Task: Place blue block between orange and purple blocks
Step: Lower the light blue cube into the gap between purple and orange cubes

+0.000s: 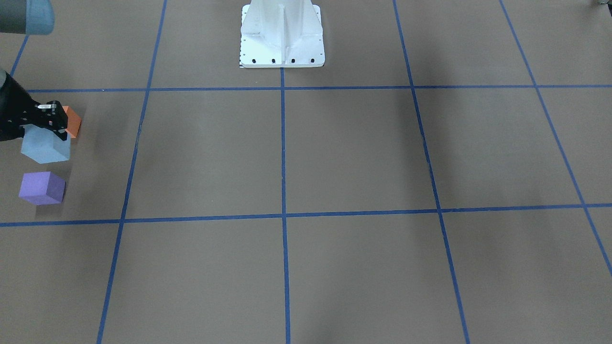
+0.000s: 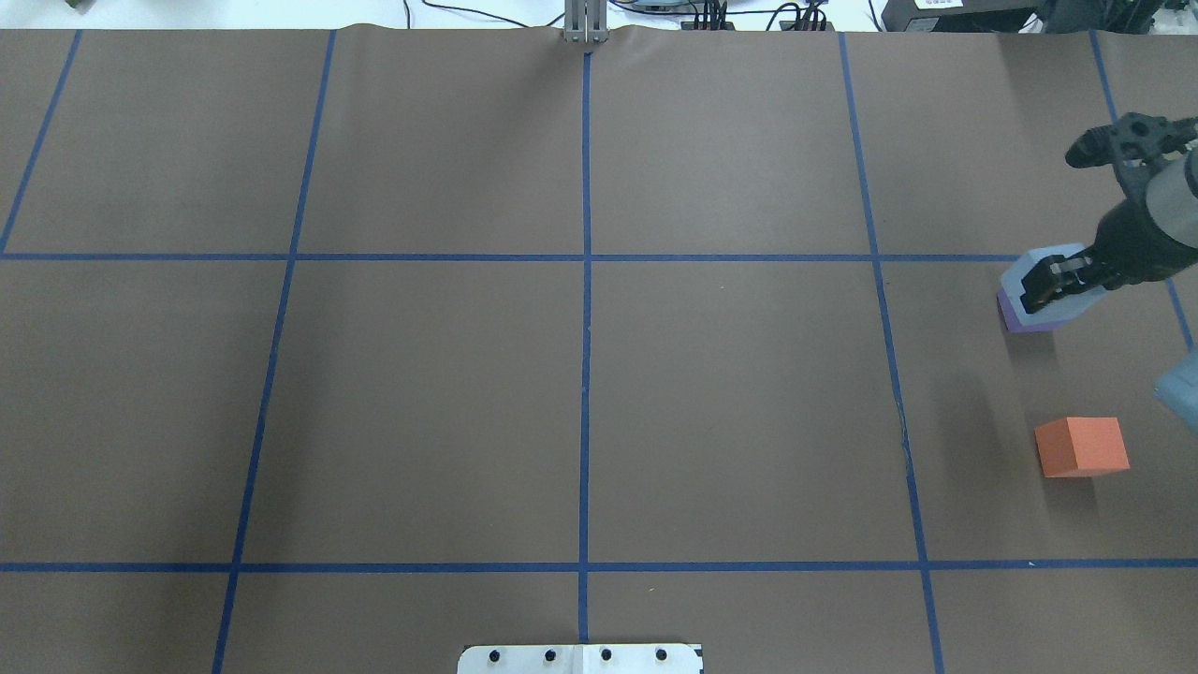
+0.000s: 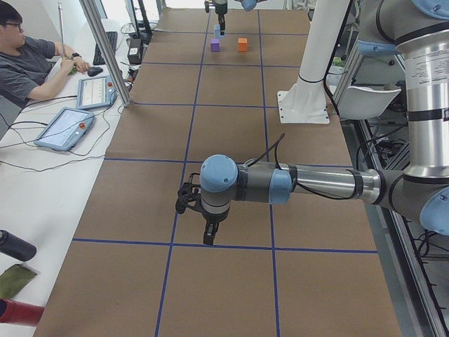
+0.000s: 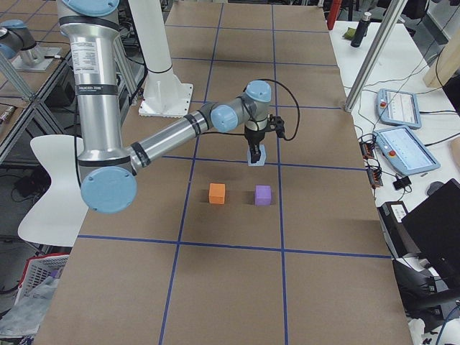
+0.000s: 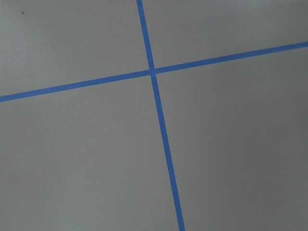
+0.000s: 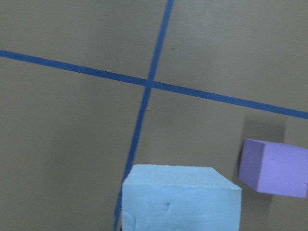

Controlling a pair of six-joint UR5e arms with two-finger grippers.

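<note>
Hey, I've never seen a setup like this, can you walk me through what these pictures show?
This is a robot with two metal arms at a brown table marked with blue tape. Four pictures come from fixed cameras: above, across, and at each table end. Two come from cameras on the wrists. The right claw grips a light blue block, apparently lifted off the table. An orange block and a purple block sit on the table with a gap between them. The left claw hangs over bare table, far from the blocks; its camera shows only tape lines.
</note>
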